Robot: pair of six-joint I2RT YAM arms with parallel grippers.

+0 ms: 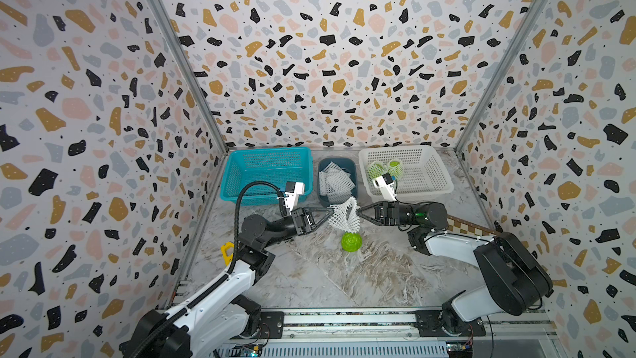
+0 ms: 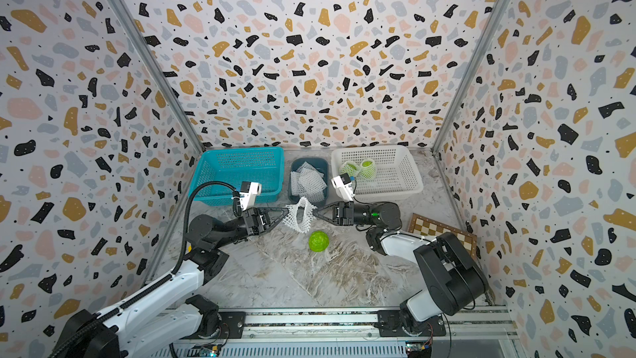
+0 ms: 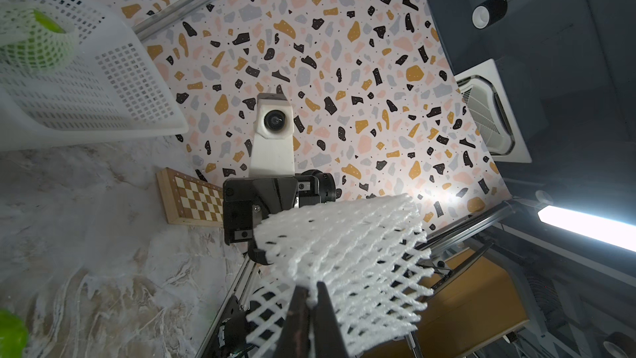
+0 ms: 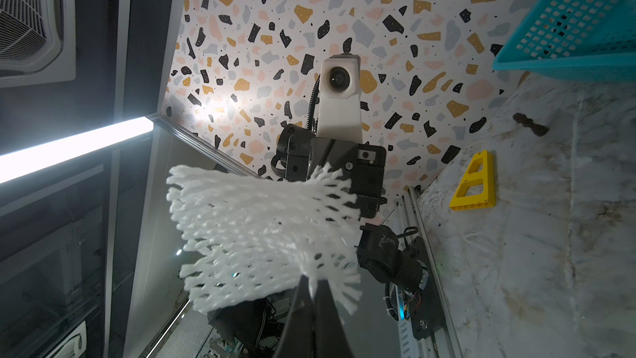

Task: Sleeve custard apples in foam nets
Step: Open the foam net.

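White basket [image 1: 434,176] with netted custard apples [image 1: 377,169]

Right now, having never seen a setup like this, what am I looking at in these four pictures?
Two robot arms stand at a marble table inside patterned walls. Two pictures look down from overhead; the other two come from cameras on the arms' wrists, looking along each gripper. The left gripper and right gripper are each shut on an opposite edge of one foam net, a white stretchy sleeve held between them. A bare custard apple lies on the table close by. Two netted fruits sit in the white basket, spare nets fill a dark bin, and a teal basket stands beside that.
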